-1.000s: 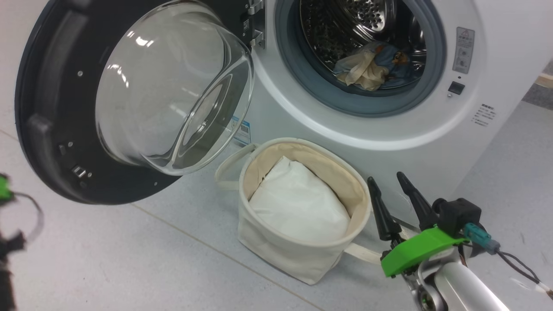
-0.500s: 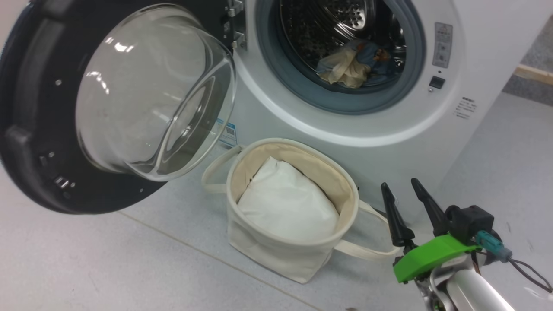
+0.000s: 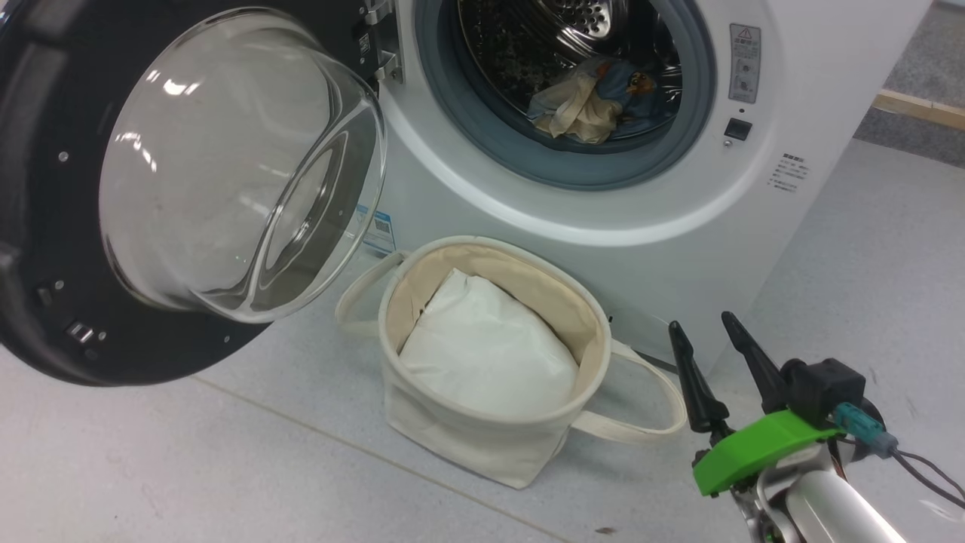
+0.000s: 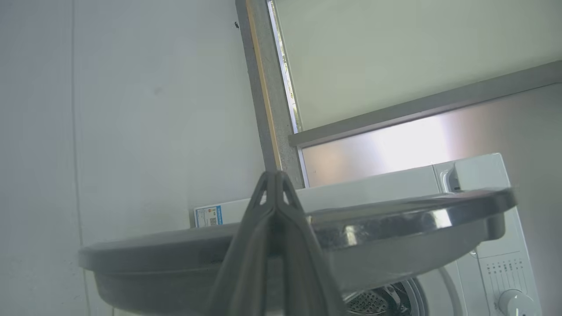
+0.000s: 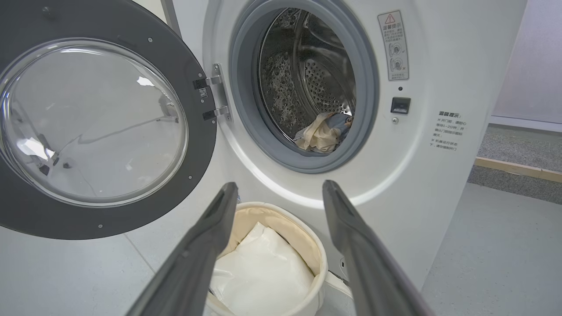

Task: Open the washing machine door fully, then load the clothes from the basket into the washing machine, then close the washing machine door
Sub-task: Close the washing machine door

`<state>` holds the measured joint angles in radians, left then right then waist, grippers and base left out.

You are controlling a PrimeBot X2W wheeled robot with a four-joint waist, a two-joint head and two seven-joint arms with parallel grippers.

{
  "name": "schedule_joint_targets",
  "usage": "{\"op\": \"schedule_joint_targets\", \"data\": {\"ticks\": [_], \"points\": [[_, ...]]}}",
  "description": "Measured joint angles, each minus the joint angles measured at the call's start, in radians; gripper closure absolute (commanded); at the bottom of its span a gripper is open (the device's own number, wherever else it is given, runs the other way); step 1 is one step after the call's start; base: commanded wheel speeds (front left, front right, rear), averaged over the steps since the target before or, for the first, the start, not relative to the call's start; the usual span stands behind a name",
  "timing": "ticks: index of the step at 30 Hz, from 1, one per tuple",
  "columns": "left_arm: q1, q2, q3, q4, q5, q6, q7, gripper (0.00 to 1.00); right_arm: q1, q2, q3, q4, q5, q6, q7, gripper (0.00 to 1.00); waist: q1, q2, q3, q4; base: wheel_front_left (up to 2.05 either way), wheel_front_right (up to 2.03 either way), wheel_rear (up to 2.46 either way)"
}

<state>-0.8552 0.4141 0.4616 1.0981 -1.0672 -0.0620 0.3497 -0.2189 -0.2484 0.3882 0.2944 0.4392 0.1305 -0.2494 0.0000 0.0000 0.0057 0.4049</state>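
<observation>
Pale grey floor (image 3: 188, 467) runs under the white washing machine (image 3: 754, 249), whose washing machine door (image 3: 45, 226) hangs swung wide open, its glass bowl bulging outward

From the head view, the right end effector (image 3: 700, 323) sits low, its two dark fingers spread apart with nothing between them. The basket (image 3: 452, 445) stands just beside it on its left, apart from the fingers, with one loop handle (image 3: 618, 435) lying toward them. White padding (image 3: 482, 354) lies inside the basket. The clothes (image 3: 595, 98), a cream piece bunched against blue fabric with orange prints, rest at the bottom of the steel drum (image 3: 528, 45), well beyond the fingertips and above them

The right wrist view looks along those spread fingers. The basket sits low in the gap between them, the drum mouth with the clothes rises above the gap, and the door stands off to their left. This view adds the metal hinge (image 5: 215, 98) joining door to machine and a warning label (image 5: 394, 46) right of the opening

The left wrist view gives the left end effector (image 4: 274, 180), its fingers pressed together and empty. The door's rim, seen edge-on, crosses just behind them; whether they touch it I cannot tell. Beyond the fingertips are a pale wall (image 4: 131, 109) and a grey frame post (image 4: 263, 87), and far to the fingers' right is the machine's control dial (image 4: 511, 303)
</observation>
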Motion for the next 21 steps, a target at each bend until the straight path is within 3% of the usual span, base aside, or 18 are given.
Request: {"op": "schedule_joint_targets", "data": {"ticks": [6, 12, 21], "points": [[-0.043, -0.007, -0.018, 0.05, -0.001, -0.023, 0.06, 1.0, -0.001, 0.005, 0.004, 0.002, 0.009, 0.0, 0.0, 0.0, 0.0, 0.0, 0.0, 0.015, 0.0, 0.0, 0.0], [-0.056, -0.01, -0.082, 0.06, 0.002, -0.045, 0.207, 1.0, -0.001, 0.016, -0.002, 0.002, 0.01, 0.0, 0.0, 0.0, 0.0, 0.0, -0.003, 0.037, 0.0, 0.0, 0.0], [-0.005, -0.156, -0.191, -0.057, 0.011, -0.062, 0.383, 1.0, 0.002, 0.054, -0.022, -0.002, 0.01, 0.0, 0.0, 0.0, 0.0, 0.0, -0.027, 0.077, 0.0, 0.0, 0.0]]}}
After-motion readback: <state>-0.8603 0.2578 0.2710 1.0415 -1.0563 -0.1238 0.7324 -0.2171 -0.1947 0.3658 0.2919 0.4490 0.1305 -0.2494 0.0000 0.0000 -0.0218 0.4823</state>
